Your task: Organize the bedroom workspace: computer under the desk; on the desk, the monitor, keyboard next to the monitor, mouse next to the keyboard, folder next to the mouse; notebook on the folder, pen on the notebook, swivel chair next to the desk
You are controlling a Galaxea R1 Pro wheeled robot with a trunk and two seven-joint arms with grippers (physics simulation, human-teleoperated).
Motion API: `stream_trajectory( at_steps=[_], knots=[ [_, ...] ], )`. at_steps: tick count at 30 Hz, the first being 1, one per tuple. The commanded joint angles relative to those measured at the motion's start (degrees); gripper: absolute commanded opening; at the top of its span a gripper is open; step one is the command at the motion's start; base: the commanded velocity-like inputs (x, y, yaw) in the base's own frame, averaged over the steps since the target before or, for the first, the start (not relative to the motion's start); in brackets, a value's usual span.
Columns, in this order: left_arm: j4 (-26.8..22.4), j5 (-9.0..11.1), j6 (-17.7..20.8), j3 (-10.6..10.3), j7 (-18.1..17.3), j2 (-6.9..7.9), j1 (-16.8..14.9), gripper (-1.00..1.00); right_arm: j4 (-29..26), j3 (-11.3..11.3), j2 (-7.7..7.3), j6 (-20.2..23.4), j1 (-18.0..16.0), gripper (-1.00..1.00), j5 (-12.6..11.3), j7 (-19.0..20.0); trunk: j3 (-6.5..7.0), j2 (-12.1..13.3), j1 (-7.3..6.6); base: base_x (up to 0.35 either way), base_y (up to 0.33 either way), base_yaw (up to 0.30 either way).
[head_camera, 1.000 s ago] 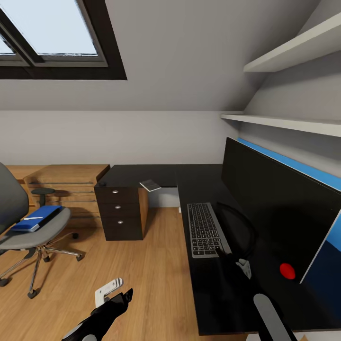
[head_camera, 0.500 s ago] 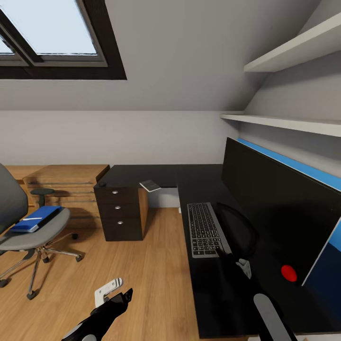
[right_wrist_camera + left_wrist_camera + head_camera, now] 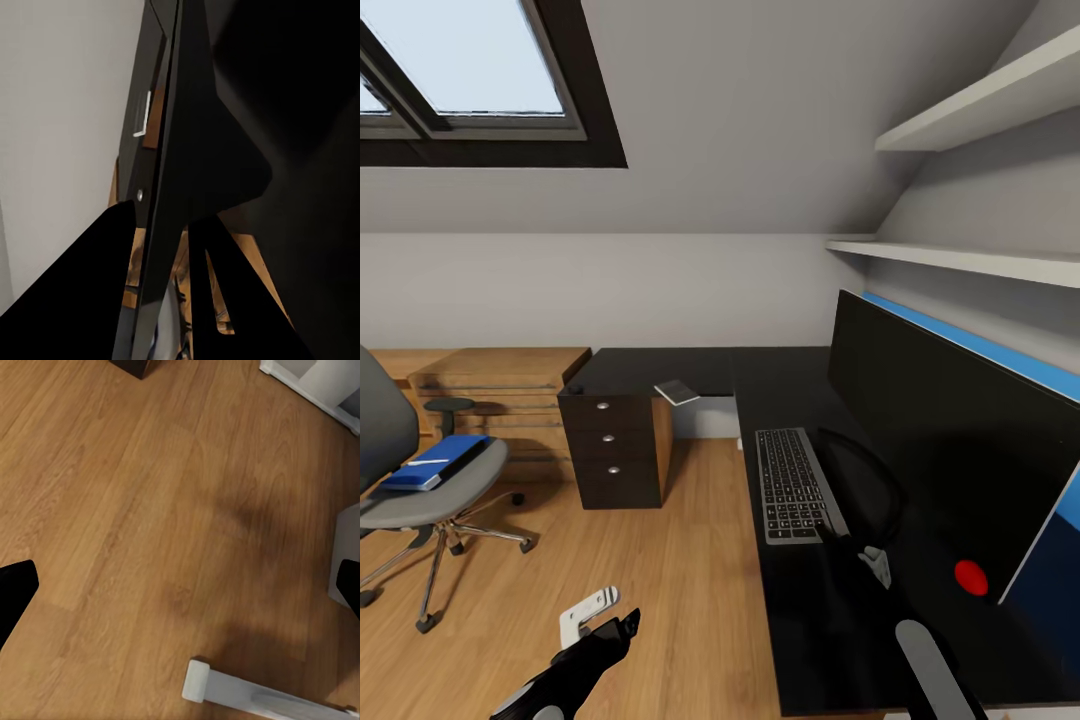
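Observation:
The black desk (image 3: 800, 620) runs along the right wall. On it stands the wide black monitor (image 3: 950, 440), with the dark keyboard (image 3: 795, 485) lying in front of it. A small red rounded object (image 3: 970, 577), perhaps the mouse, sits by the monitor's foot. The grey swivel chair (image 3: 420, 500) stands far left on the floor, with the blue folder (image 3: 435, 462) on its seat. My left gripper (image 3: 610, 635) (image 3: 180, 589) hangs open over bare floor. My right arm (image 3: 930, 670) reaches over the desk's near end, its gripper lost against the black. The computer is in view.
A dark drawer unit (image 3: 615, 445) stands under the desk's far wing, and a small flat grey item (image 3: 678, 391) lies on top there. Low oak shelving (image 3: 500, 385) lines the back wall. Open wooden floor (image 3: 660, 560) lies between chair and desk. White shelves (image 3: 960, 260) hang above.

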Motion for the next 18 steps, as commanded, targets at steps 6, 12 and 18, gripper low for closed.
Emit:
stream_trajectory(
  at_steps=[6, 12, 18],
  knots=[
    [-0.1, 0.5, 0.0, 0.3, 0.6, 0.03, 0.0, 1.00, 0.0, -0.2, 0.00, 0.4, 0.0, -1.00, -0.4, 0.2, -1.13, -2.5, 1.33, 0.000, 0.000, 0.000],
    [-0.1, 0.5, 0.0, 1.2, 0.6, 0.02, 0.0, 1.00, 0.0, -0.2, -0.02, 0.4, 0.0, -1.00, -0.4, 0.2, -2.21, -4.9, 2.64, 0.000, 0.000, 0.000],
    [-0.1, 0.5, 0.0, 1.3, 0.6, 0.03, 0.0, 1.00, 0.1, -0.2, -0.01, 0.4, 0.0, -1.00, -0.4, 0.2, -2.57, -5.7, 3.08, 0.000, 0.000, 0.000]
  ],
)
